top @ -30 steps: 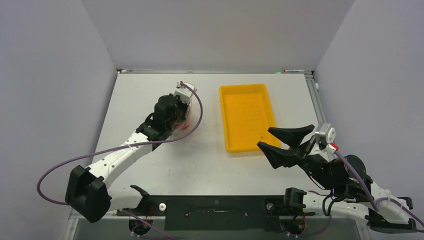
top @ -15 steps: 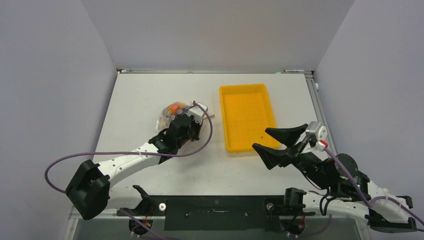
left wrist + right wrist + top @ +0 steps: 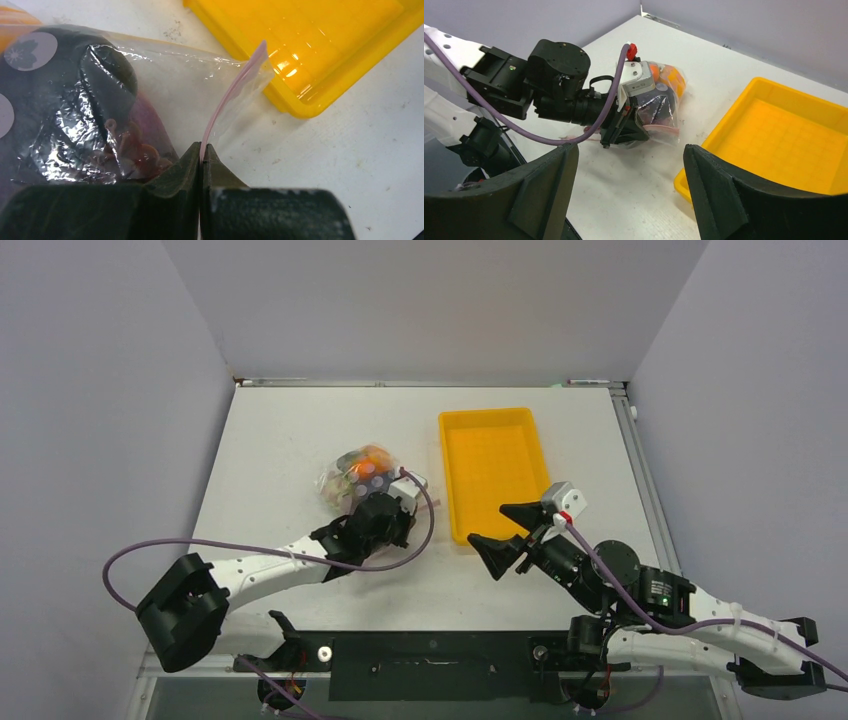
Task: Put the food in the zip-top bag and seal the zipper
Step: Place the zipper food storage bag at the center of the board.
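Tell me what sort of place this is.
Probably a robotics lab test cell: a white table walled by grey panels, two arms, and a bag of toy food beside a yellow tray.

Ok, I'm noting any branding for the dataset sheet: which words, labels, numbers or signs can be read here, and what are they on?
No readable words, brands or numbers in any view.
zip-top bag: white dots, one carrying a flower-shaped print; a sign, not text.
zipper: plain pink strip, no print.
white camera block on the left wrist: a tiny dark mark, too small to read.
yellow tray: plain.
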Controlling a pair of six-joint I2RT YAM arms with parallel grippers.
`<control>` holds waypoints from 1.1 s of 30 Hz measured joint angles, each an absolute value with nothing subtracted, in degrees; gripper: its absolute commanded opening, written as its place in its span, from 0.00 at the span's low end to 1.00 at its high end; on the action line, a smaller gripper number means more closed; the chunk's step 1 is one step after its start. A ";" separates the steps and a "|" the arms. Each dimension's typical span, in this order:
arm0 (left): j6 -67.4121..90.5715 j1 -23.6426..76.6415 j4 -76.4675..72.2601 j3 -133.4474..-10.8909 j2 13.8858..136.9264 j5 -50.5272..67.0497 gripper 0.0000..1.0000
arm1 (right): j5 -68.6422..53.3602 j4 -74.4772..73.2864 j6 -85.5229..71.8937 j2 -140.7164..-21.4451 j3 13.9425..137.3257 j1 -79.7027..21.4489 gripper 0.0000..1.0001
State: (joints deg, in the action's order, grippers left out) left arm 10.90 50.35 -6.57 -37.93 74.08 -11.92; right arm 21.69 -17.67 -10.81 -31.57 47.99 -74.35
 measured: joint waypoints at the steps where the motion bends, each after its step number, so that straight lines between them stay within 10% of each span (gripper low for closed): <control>1: 11.33 50.81 -6.37 -37.67 74.08 -11.94 0.09 | 21.96 -17.65 -11.14 -31.99 47.72 -74.35 0.79; 6: 13.28 53.34 -6.11 -35.48 72.53 -11.86 0.33 | 24.34 -17.65 -13.15 -32.45 45.63 -74.35 0.83; 20: 16.88 55.94 -0.01 -32.51 56.55 -9.67 0.60 | 32.42 -17.26 -20.93 -31.68 37.28 -74.35 1.00; 29: 19.49 55.94 12.84 -36.03 48.38 -9.43 0.99 | 34.13 -15.29 -24.49 -35.33 35.31 -74.22 0.90; 33: 20.47 55.94 18.15 -39.35 44.69 -11.05 0.96 | 34.04 -14.96 -26.22 -40.21 35.29 -73.54 0.90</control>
